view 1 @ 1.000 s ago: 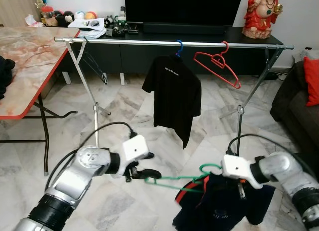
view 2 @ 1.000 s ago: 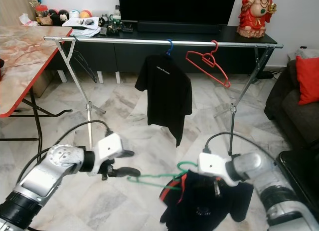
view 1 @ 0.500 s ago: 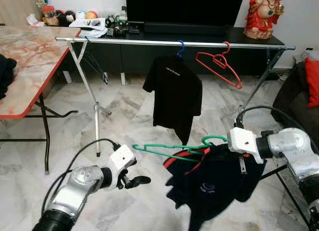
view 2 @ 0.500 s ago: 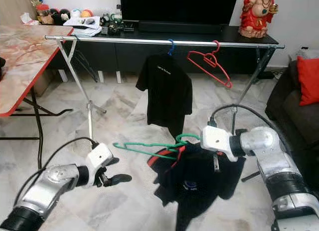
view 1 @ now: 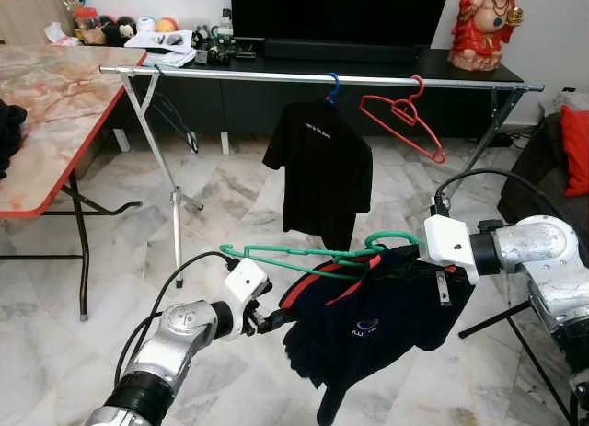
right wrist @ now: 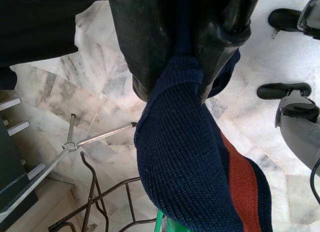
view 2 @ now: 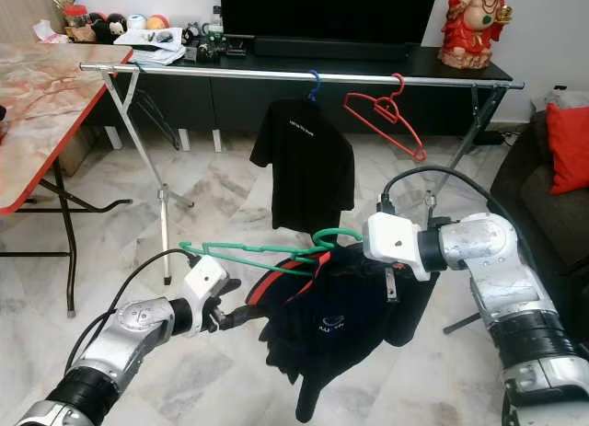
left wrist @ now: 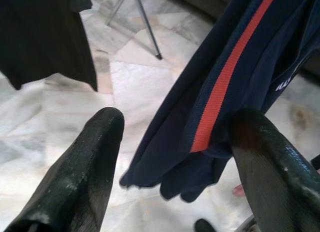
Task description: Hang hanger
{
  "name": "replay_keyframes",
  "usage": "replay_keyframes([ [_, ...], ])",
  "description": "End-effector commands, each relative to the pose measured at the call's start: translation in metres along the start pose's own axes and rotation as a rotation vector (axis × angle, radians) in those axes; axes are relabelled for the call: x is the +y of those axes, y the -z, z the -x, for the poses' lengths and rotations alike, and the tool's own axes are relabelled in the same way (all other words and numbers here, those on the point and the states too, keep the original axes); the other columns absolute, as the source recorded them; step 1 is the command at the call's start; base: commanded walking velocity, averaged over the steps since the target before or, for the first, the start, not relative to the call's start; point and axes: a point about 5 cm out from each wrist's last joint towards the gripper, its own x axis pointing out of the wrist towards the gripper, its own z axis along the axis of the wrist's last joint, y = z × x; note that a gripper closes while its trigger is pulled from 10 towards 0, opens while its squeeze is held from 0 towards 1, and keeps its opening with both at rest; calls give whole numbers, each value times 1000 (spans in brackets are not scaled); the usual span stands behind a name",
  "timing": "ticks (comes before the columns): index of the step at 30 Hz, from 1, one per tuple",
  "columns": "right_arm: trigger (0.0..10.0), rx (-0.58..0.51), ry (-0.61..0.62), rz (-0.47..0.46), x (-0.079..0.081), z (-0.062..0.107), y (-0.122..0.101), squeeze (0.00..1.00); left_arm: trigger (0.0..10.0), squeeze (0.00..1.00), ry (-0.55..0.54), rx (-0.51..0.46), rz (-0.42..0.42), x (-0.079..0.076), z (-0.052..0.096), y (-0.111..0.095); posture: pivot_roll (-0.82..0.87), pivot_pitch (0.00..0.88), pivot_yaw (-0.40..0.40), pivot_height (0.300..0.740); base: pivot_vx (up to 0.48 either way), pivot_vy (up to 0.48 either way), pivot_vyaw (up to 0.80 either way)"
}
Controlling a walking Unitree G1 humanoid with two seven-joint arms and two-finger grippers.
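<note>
Your right pincer point(view 1: 416, 251), clamped on the navy shirt's collar, has raised the green hanger point(view 1: 304, 255) with the shirt point(view 1: 368, 320) toward the rail point(view 1: 276, 76), while the left pincer point(left wrist: 170, 157) has let go, fingers wide, and next takes hold of the shirt's loose side to bring it over the hanger's bare left end.

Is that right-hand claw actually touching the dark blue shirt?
Touching. The right wrist view shows the right tool with its two black fingers pinched on the navy shirt, cloth bulging out between them.
</note>
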Motion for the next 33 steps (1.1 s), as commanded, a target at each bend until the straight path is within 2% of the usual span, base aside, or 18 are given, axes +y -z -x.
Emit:
replay_keyframes([
  [1,0,-13,20,21,-2,7,-6,0,10000,0,23,-3,3,-1,-1,0,-55,83,-76,740,0,0,0],
  [4,0,-15,14,26,-1,4,-7,0,10000,0,86,15,10,-8,-2,4,-54,82,-76,740,0,0,0],
  [10,0,-20,13,29,0,1,-9,0,10000,0,84,2,11,-8,-3,5,-52,79,-78,740,0,0,0],
  [11,0,-22,14,29,0,1,-10,0,2980,0,87,-3,14,-8,-3,4,-52,79,-78,740,0,0,0],
  [12,0,-22,15,30,0,1,-10,0,2980,0,88,-6,14,-8,-4,4,-52,79,-78,740,0,0,0],
  [13,0,-21,17,28,0,0,-10,0,0,0,94,-9,17,-8,-4,3,-54,76,-77,740,0,0,0],
  [33,0,-3,62,2,-3,0,-3,0,0,0,116,-48,31,-11,-8,-3,-59,69,-73,740,0,0,0],
])
